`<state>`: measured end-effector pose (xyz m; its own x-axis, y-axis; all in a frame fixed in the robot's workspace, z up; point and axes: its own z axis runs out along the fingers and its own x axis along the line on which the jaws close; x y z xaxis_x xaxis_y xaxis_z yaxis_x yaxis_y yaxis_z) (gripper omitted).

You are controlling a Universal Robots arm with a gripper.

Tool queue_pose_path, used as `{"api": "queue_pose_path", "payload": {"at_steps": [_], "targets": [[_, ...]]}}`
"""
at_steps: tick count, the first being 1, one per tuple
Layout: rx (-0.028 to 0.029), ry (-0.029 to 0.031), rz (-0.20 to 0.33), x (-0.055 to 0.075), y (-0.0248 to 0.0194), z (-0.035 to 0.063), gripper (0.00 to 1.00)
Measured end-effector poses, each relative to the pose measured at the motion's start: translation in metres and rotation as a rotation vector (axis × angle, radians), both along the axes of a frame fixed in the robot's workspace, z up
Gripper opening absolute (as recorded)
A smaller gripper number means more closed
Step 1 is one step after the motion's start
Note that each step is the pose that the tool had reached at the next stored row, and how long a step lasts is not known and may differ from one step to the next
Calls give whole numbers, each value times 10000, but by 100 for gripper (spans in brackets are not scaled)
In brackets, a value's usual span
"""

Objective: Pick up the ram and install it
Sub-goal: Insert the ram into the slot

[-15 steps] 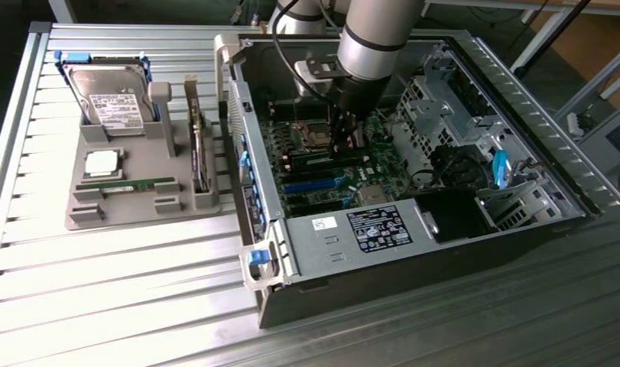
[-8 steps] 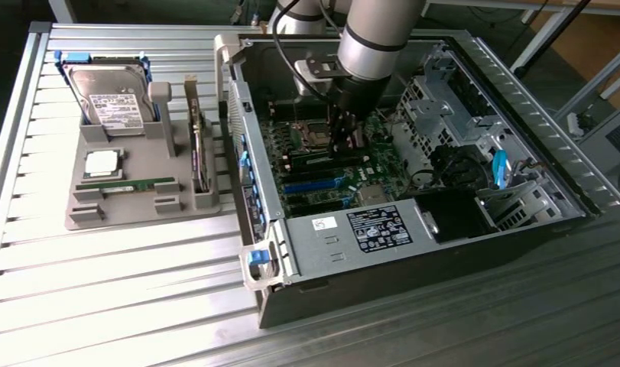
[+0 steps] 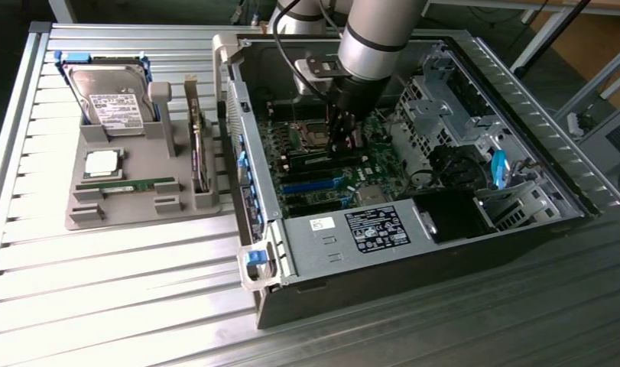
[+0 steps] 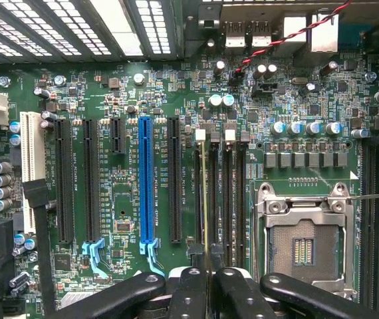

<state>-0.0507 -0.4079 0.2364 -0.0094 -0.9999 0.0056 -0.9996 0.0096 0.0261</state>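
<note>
One ram [image 4: 205,199] edgewise in gripper [image 4: 206,282]

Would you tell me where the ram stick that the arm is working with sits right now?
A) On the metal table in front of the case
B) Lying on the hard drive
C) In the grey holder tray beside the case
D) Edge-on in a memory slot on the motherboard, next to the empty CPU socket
D: the wrist view shows the ram standing edge-on in a memory slot beside the empty CPU socket, with the fingers closed at its end.
</note>
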Motion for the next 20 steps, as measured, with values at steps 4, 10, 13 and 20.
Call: {"api": "queue_pose_path", "payload": {"at_steps": [4,10,13,20], "targets": [[1,0,0,16,0,-4,11],[0,1,0,53,0,-4,11],[0,67,0,53,0,-4,11],[-1,68,-33,53,-1,-14,11]]}}
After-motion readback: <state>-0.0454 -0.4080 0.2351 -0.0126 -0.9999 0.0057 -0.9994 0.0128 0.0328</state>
